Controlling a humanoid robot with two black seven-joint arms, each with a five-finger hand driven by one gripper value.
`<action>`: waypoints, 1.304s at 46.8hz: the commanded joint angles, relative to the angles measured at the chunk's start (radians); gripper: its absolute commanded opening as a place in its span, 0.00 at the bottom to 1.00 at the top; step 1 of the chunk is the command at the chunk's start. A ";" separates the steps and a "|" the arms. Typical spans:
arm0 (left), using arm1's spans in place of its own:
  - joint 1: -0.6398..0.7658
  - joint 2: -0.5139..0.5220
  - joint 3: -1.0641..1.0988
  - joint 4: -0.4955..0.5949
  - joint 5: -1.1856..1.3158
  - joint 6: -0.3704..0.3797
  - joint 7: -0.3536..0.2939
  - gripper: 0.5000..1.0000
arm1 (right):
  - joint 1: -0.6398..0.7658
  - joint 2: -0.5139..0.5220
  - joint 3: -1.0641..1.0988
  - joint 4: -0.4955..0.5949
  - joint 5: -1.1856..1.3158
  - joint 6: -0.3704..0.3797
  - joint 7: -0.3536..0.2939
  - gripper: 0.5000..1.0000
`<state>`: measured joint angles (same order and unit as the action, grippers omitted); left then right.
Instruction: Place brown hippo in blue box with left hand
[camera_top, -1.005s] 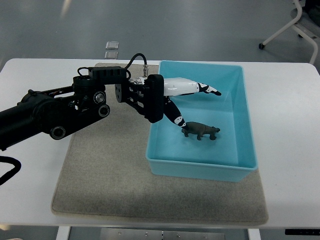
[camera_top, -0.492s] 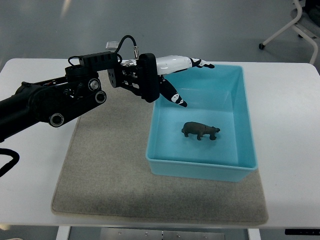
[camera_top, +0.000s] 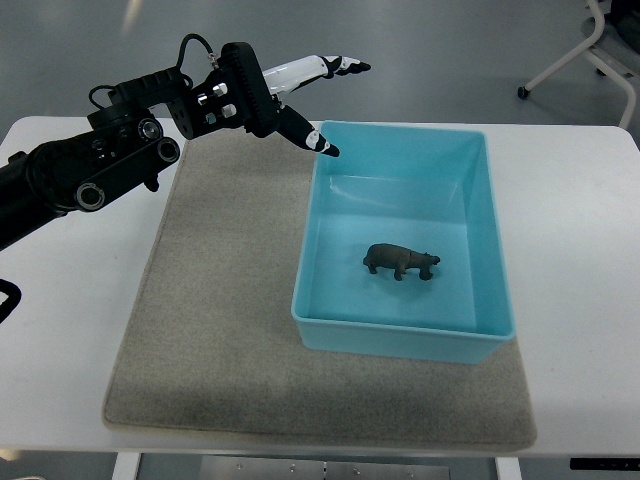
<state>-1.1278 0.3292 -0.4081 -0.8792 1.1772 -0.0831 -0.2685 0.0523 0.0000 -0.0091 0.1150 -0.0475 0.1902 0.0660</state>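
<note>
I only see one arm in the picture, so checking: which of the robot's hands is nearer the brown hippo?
Left. The left hand hangs open above the blue box's far left corner, apart from the brown hippo inside. The right hand is out of view.

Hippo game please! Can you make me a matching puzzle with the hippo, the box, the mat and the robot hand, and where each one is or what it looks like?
Things:
1. brown hippo
2. blue box
3. grey mat
4. left hand

Descriptions:
A. lies flat on the white table
B. open and empty, up by the box's far left corner
C. stands inside the box
D. sits on the mat's right part

Pairs: 1-C, 2-D, 3-A, 4-B
</note>
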 joint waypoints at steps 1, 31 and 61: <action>0.000 0.001 -0.003 0.034 -0.071 0.058 0.000 0.99 | 0.000 0.000 0.000 0.000 0.000 0.000 0.000 0.87; 0.017 -0.002 0.002 0.220 -0.643 0.100 0.005 0.99 | 0.000 0.000 0.000 0.000 0.000 0.000 0.000 0.87; 0.019 -0.018 -0.004 0.309 -1.209 0.051 0.069 0.99 | 0.000 0.000 0.000 0.000 0.000 0.000 0.000 0.87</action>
<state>-1.1101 0.3128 -0.4109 -0.5733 0.0092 -0.0129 -0.1994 0.0521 0.0000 -0.0092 0.1150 -0.0476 0.1902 0.0659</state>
